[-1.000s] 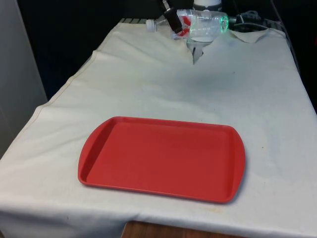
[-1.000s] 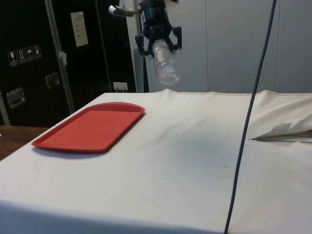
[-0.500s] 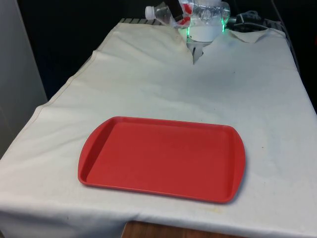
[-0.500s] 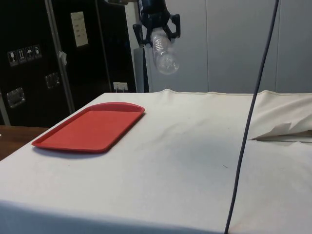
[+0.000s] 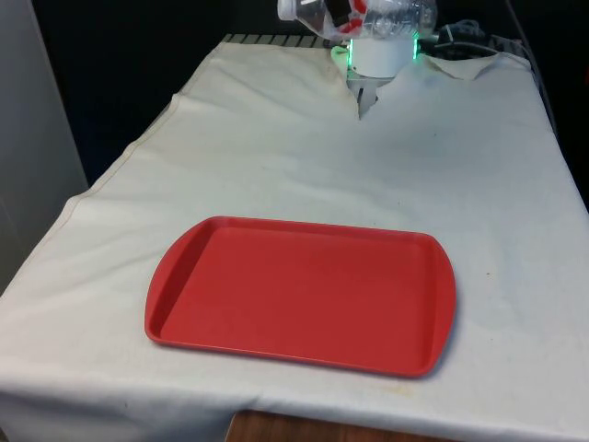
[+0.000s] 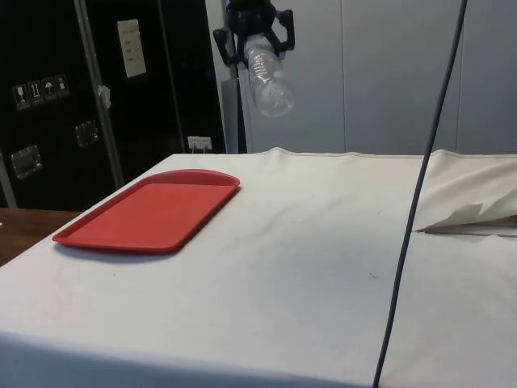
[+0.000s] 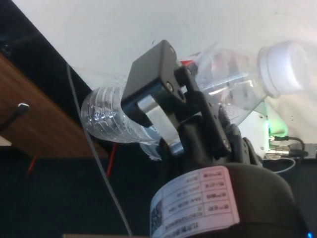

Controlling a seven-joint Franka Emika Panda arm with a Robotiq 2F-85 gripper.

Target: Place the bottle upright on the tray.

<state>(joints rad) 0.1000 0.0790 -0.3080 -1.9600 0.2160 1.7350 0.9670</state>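
High over the table's far end, my gripper (image 5: 336,9) is shut on a clear plastic bottle (image 5: 391,13) with a red label and a white cap. The bottle lies roughly level in the front view, cap towards that view's left. From the side, the gripper (image 6: 252,34) holds the bottle (image 6: 269,83) well above the cloth, its base slanting down. Close up, one black finger (image 7: 151,82) presses across the bottle (image 7: 106,116), with the cap (image 7: 285,62) off to one side. The flat red tray (image 5: 304,295) rests near the table's front edge, also seen as the tray (image 6: 149,212) from the side.
White cloth covers the table and bunches into a fold (image 5: 465,66) at the far right corner. A dark cable (image 6: 416,210) hangs down in the side view's foreground. Open cloth lies between the tray and the far end.
The gripper has risen with the bottle, climbing higher above the far end of the table. The tray has not moved.
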